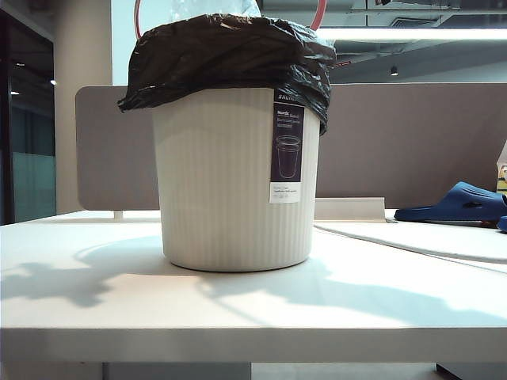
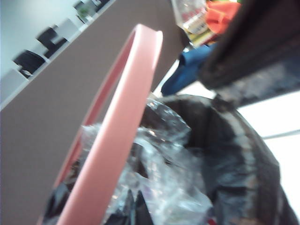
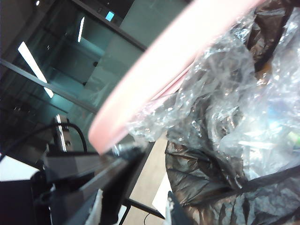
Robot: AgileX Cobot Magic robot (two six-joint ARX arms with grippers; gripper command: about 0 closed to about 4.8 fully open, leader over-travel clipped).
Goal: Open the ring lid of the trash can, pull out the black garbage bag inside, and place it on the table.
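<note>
The cream ribbed trash can (image 1: 222,182) stands mid-table (image 1: 238,317). The black garbage bag (image 1: 230,55) sits in it, its edge folded over the rim. The pink ring lid (image 1: 321,14) is raised off the rim and runs out of the top of the exterior view, where neither gripper shows. In the left wrist view the ring lid (image 2: 122,122) slants up beside my left gripper (image 2: 134,194), shut, over clear plastic (image 2: 173,187) inside the bag (image 2: 234,154). My right gripper (image 3: 133,211) is open beside the bag (image 3: 206,187), with nothing between its fingers. The ring lid (image 3: 187,51) crosses above it.
A grey-brown partition (image 1: 396,142) stands behind the can. A blue slipper (image 1: 455,204) lies at the far right, with a pale cable (image 1: 420,237) in front of it. The other arm's dark gripper (image 2: 248,47) hangs over the bag's far rim.
</note>
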